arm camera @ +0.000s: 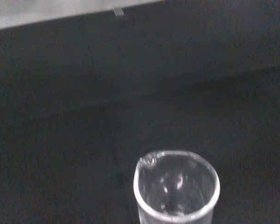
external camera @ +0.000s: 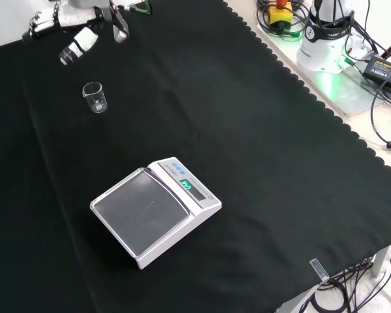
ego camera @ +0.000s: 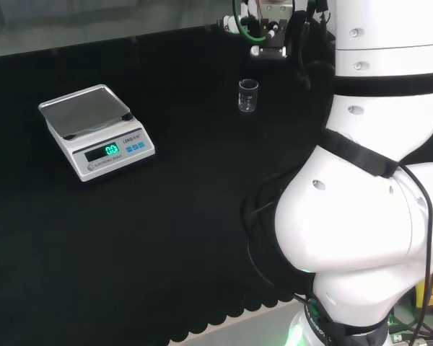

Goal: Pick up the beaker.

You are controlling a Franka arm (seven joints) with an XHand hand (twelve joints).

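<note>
Black cloth (external camera: pixel 260 163) covers my whole bench. On it a white scale (external camera: pixel 155 210) with a grey pan sits well apart from the beaker (external camera: pixel 95 96), toward the front view's lower middle, and bare cloth lies between them. The beaker is small clear glass, upright, with a pour lip; from my wrist I look down into its open mouth (arm camera: pixel 176 189) and cannot tell if it holds anything. In the front view it stands near the upper left. My hand (external camera: pixel 85 29) hangs above and beyond it, apart, fingers relaxed and holding nothing. The scalloped cloth edge runs far off at that view's right.
</note>
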